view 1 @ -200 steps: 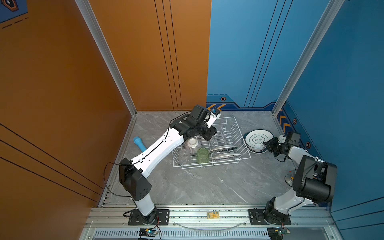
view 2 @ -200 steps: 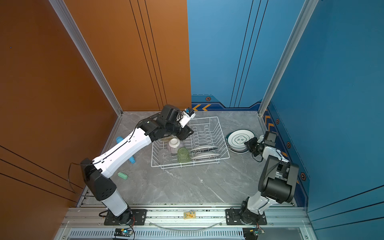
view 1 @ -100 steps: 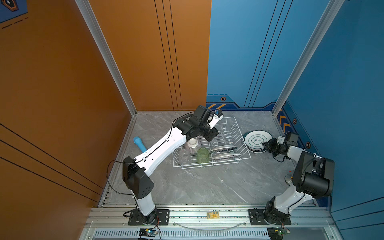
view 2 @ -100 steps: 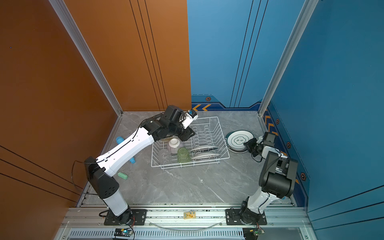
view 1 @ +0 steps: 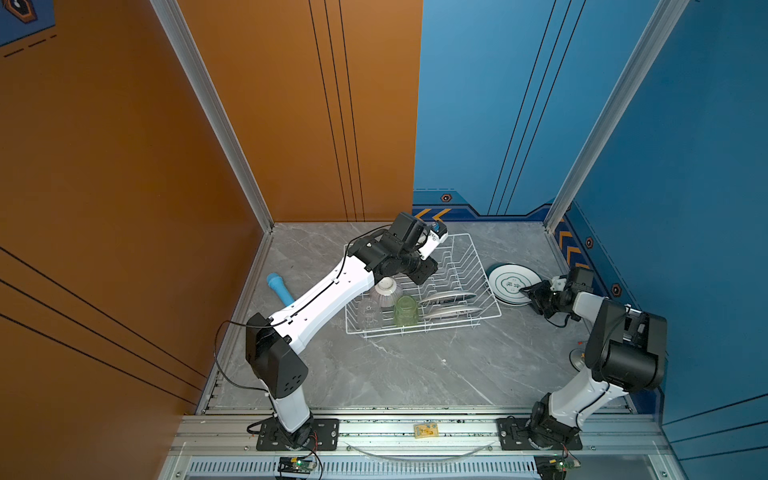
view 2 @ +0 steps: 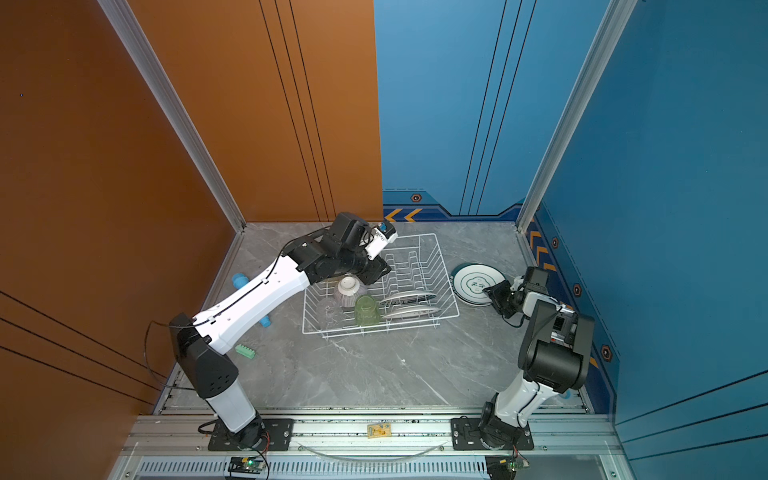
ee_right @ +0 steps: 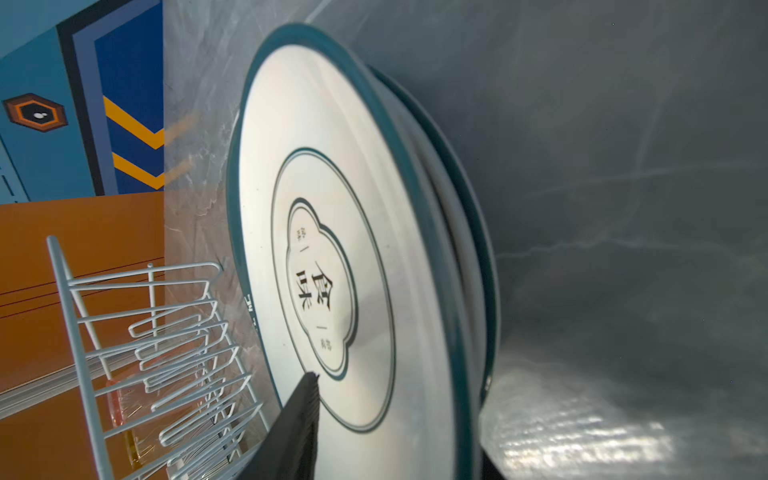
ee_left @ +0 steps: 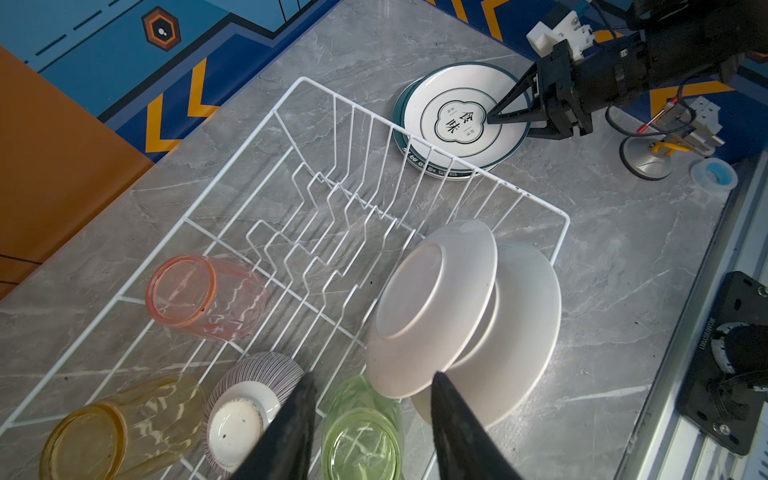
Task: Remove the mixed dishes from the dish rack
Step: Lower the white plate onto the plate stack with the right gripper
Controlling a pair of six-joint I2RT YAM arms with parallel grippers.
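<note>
Half-open and empty, the left pincer (ee_left: pixel 374 376) hangs above the dish rack (ee_left: pixel 316 232), where the green tumbler (ee_left: pixel 361 436) sits framed between its fingers (ee_left: pixel 291 424); the right pincer (ee_left: pixel 507 124), jaws parted, straddles the rim of the stacked plates (ee_left: pixel 453 120) on the desk (ee_left: pixel 623 249).

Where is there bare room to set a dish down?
Widest: the bare table in front of the dish rack, between both arm bases. A narrow strip runs behind the rack. Crowded: right of it, plate stack and right gripper; left, the blue cylinder.
</note>
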